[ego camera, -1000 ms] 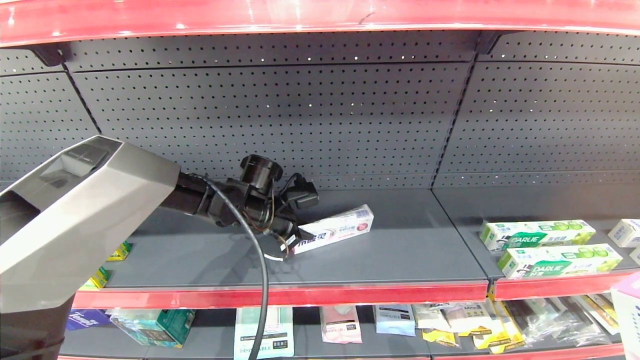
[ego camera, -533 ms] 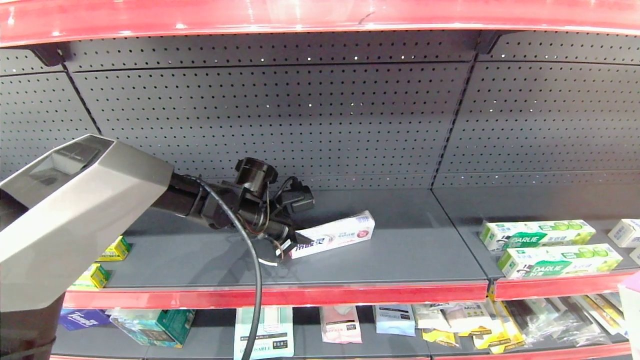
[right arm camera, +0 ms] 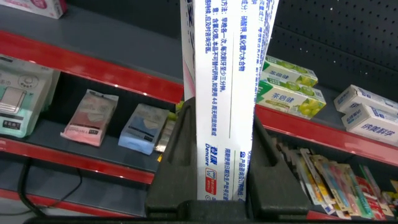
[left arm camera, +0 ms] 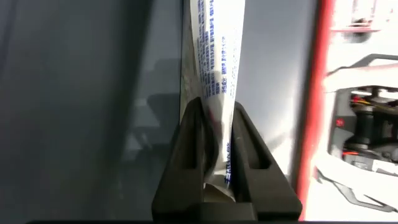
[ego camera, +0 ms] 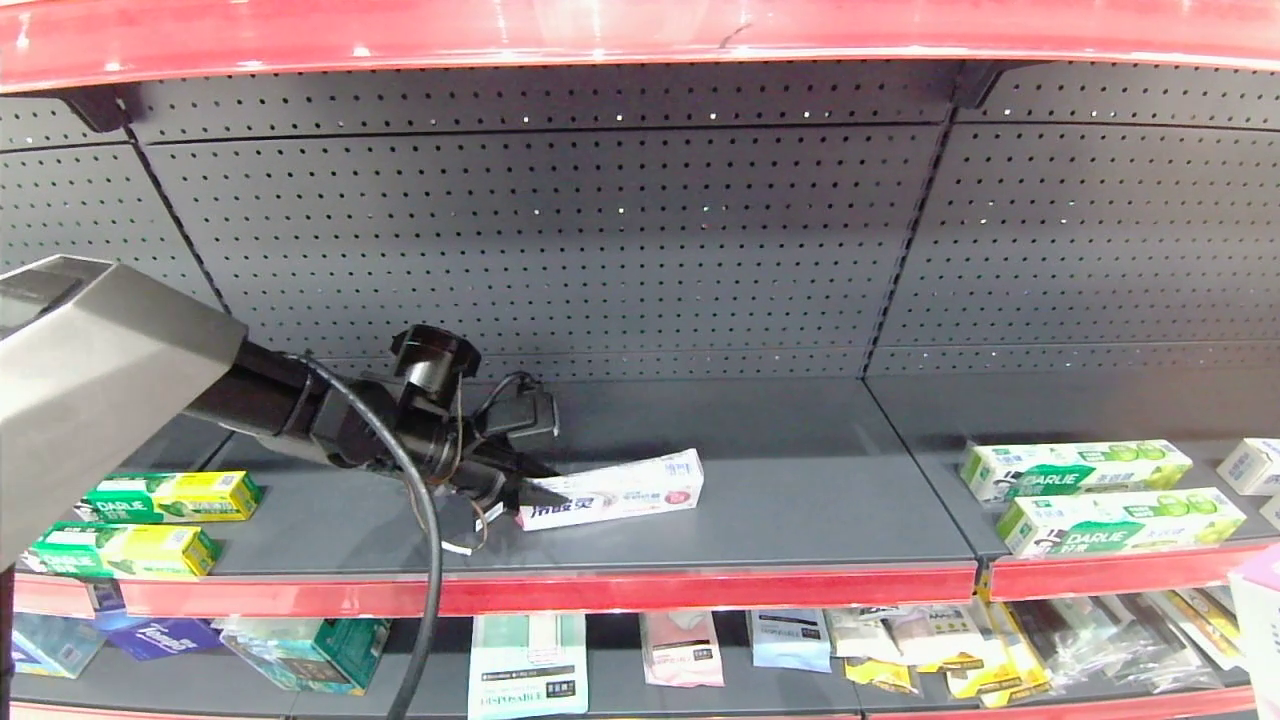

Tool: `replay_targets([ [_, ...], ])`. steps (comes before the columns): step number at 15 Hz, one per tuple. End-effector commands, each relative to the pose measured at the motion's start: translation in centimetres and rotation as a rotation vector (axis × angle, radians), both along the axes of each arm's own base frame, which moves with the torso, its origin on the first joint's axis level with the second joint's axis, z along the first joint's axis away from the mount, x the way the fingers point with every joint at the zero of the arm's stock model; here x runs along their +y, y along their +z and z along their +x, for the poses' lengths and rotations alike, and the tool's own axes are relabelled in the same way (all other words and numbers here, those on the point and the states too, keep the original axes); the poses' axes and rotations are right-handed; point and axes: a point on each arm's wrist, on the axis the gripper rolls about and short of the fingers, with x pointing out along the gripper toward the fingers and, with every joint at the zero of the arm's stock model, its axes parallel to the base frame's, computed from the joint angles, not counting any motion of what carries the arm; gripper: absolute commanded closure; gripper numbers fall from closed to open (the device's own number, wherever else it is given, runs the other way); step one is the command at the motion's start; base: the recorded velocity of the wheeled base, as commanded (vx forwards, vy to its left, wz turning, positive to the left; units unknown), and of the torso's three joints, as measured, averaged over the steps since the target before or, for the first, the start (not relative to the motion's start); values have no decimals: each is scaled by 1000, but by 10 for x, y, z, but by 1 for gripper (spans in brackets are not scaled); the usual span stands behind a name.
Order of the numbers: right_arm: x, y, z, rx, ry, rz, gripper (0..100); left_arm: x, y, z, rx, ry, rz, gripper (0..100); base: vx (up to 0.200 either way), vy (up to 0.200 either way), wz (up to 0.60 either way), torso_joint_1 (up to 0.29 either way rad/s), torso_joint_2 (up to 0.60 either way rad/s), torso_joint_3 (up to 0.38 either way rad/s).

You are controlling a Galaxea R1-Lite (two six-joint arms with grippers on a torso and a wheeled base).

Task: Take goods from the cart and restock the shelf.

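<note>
You've got two white boxes in hand: one toothpaste box (ego camera: 625, 488) in the left claw (ego camera: 545, 487), a second toothpaste box (right arm camera: 227, 62) in the right claw (right arm camera: 222, 130). Four green boxes lie on the shelf (ego camera: 800, 520): one green pair (ego camera: 170, 497) behind the left claw's wrist, the other green pair (ego camera: 1075, 467) well beyond its tip.

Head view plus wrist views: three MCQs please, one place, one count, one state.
1. The white toothpaste box in the left end effector is over: A the middle bay of the grey shelf; B the lower shelf; C the top ledge.
2. Green boxes in the right bay: A one; B two; C four.
3. The right end effector is: A open; B shut on a tall white carton; C shut on a green box.
Key: A, its shadow falls on the middle bay; B, two lie side by side; B, the carton is clamped in it.
</note>
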Motion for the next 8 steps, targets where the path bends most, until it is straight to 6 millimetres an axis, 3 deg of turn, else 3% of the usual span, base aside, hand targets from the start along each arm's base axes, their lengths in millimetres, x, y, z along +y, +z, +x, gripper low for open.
replay_targets([
  [1, 0, 0, 0, 2, 0, 0, 100, 5, 8, -10, -8, -1, -5, 100, 0, 0, 0, 0, 0, 0],
  [8, 0, 5, -1, -16, -6, -2, 100, 10, -2, -19, 32, -24, -35, 100, 0, 0, 0, 0, 0, 0],
])
